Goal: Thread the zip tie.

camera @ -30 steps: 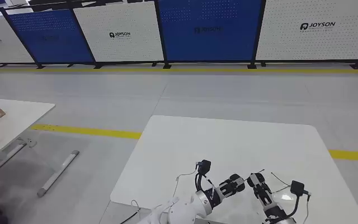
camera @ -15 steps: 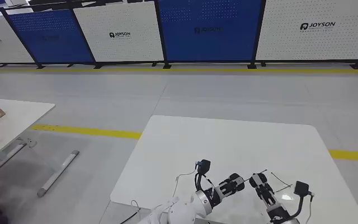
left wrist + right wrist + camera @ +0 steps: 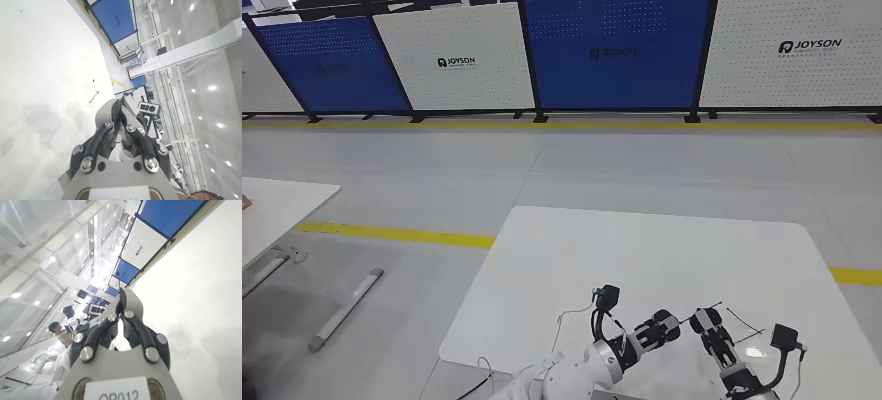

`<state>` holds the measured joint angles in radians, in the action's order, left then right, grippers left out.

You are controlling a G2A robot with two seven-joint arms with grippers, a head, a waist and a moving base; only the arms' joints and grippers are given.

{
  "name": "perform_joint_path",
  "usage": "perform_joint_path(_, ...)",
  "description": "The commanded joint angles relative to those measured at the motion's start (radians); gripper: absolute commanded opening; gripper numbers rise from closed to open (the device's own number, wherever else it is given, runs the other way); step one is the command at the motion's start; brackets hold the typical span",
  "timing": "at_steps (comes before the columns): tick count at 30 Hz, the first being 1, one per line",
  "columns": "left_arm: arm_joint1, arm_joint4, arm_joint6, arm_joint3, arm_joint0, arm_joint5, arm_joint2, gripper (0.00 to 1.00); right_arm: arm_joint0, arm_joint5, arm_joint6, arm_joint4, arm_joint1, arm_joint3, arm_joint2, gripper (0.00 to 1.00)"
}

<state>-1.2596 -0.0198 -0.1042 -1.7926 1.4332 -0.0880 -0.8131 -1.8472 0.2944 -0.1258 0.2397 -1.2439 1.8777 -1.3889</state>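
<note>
Your right gripper (image 3: 122,295) is clamped on the zip tie (image 3: 118,281), held above the table (image 3: 642,250) close to its near edge.

The black strap stands out past your right fingertips, with its small head at the free end, clear of the tabletop. Your left gripper (image 3: 122,100) sits near the right one, on its left, also by the near edge. Its fingers are drawn close together, and you cannot tell whether anything is pinched between them. A second zip tie (image 3: 97,92) lies flat on the table just beside your right gripper, toward the near right corner, and touches neither gripper.
</note>
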Motion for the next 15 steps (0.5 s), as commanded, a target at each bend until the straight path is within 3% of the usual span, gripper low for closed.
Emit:
perform_joint_path(1, -0.001, -0.014, 0.01, -0.003, -0.003, -0.021, 0.002, 0.0, -0.003, -0.003, 0.02, 0.015, 0.0, 0.003, 0.0, 0.0)
perform_joint_path(5, -0.005, -0.028, 0.021, -0.002, -0.01, -0.057, 0.012, 0.15, -0.008, -0.012, 0.041, 0.037, -0.001, 0.008, 0.002, 0.0)
perform_joint_path(11, -0.009, -0.026, 0.018, 0.005, -0.017, -0.061, 0.021, 0.22, -0.006, -0.026, 0.059, 0.069, -0.003, 0.007, 0.015, 0.0)
perform_joint_path(15, -0.01, -0.03, 0.017, 0.003, -0.019, -0.062, 0.022, 0.18, -0.005, -0.033, 0.071, 0.09, -0.003, 0.01, 0.02, 0.0)
